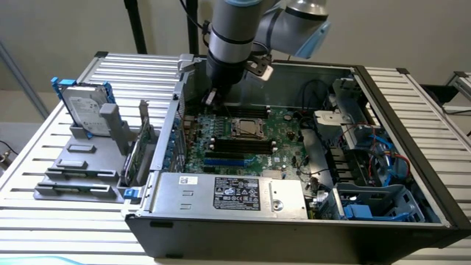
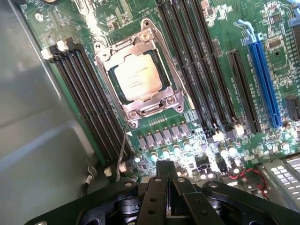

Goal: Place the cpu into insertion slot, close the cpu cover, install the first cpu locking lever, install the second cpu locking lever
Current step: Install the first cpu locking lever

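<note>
Silvery cpu cover looks down over cpu, seated in insertion slot, just ahead of pincer. Pincer fully closed, gripping nothing. Thin locking lever nearest its tips. Lever step likely in hand; calls for precise push on wire. Computer case holds green board, power supply.

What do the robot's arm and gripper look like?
The arm is a round silver-grey tube with black rings and a light blue cap on one joint. The gripper is black, built of flat linked bars with round pins.
</note>
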